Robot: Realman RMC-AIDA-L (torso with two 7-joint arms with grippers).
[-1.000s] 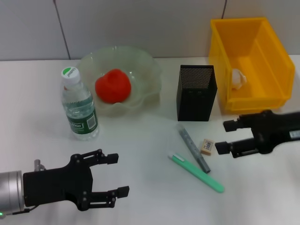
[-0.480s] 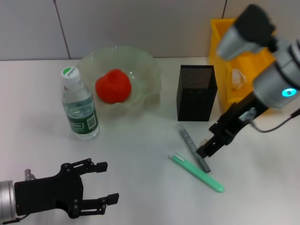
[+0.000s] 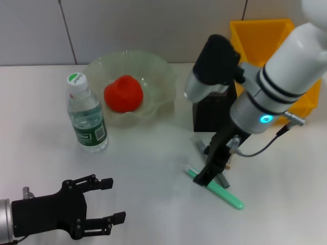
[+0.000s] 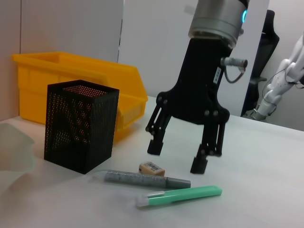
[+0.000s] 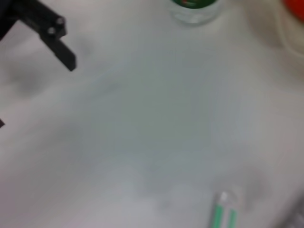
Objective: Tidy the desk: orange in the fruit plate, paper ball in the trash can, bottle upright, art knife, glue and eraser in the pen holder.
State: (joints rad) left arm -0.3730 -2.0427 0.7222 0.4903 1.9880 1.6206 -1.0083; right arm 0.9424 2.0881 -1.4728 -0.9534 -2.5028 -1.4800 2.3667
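The orange lies in the fruit plate. The bottle stands upright on the desk to its left. My right gripper points down, open, over the eraser, the grey glue stick and the green art knife. In the left wrist view the right gripper hangs just above the desk with the eraser near its fingertips. The pen holder is partly hidden behind the right arm. No paper ball shows. My left gripper is open and empty at the front left.
The yellow trash can stands at the back right, partly behind the right arm; it also shows in the left wrist view behind the pen holder. The right wrist view shows the bottle's base and the knife's end.
My right arm swung in from the right and now points its open gripper down over the eraser, glue and knife. My left gripper drew back toward the front left.
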